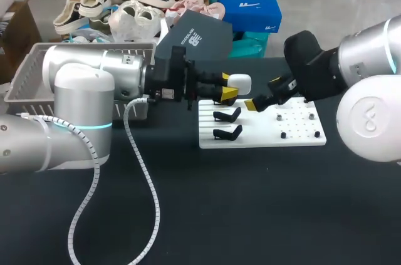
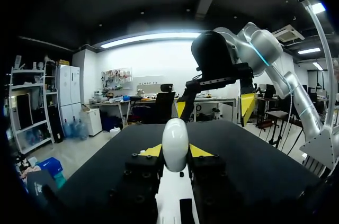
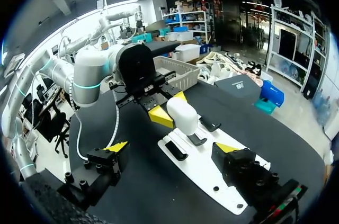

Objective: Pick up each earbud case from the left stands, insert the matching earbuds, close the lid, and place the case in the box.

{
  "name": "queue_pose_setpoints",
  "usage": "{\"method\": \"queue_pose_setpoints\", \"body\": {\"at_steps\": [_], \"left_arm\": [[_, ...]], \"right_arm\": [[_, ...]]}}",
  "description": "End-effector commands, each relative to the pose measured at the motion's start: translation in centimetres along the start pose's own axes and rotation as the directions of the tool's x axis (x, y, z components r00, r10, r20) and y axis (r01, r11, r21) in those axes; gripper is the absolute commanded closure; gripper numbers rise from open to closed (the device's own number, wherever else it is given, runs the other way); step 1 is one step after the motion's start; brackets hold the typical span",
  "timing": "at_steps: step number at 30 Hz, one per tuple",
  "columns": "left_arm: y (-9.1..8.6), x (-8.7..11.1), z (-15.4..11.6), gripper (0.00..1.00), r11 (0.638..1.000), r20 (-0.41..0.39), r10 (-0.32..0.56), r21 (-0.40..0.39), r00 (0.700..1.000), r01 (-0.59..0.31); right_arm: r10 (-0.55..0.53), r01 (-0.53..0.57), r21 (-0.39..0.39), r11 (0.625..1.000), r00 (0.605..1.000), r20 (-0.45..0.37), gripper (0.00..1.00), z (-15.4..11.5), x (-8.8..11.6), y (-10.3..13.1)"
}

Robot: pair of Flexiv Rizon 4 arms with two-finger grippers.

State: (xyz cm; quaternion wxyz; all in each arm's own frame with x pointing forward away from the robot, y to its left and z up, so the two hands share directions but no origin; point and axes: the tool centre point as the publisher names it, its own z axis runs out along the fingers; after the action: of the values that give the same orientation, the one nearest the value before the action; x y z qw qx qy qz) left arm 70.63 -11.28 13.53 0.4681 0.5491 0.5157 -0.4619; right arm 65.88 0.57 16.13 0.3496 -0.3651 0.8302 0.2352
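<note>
**Head view:** left gripper (image 1: 229, 89) clamps the white earbud case (image 1: 240, 81) above the stand board (image 1: 301, 136).

**Left wrist view:** only the yellow tips appear to hold the case, so it may pivot or slip.

**Right wrist view:** right gripper (image 3: 171, 148), wide open and empty, faces the case; a careless approach could knock it loose.

Left pincer (image 1: 227, 86) with case (image 1: 240, 81) crowds stands (image 1: 227, 115); table (image 1: 250, 202) before board (image 1: 294, 138) free.

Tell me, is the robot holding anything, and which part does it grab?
Yes. The left gripper holds the white rounded plastic earbud case, pinched at its two opposite sides. The right gripper is open and holds nothing.
</note>
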Motion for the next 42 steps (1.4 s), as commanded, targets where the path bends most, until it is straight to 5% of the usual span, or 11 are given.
{"method": "queue_pose_setpoints", "body": {"at_steps": [1,42], "left_arm": [[-0.1,0.0,0.0,1.0,1.0,0.001,0.001,-0.004,1.0,-0.001],[-0.1,0.0,0.0,1.0,1.0,0.001,0.001,-0.004,1.0,-0.001]], "right_arm": [[0.013,-0.009,0.117,0.993,0.999,-0.032,0.0,0.8,-0.8,-0.5],[0.045,-0.035,0.103,0.994,0.994,-0.098,0.0,2.4,-2.7,-3.7]]}}
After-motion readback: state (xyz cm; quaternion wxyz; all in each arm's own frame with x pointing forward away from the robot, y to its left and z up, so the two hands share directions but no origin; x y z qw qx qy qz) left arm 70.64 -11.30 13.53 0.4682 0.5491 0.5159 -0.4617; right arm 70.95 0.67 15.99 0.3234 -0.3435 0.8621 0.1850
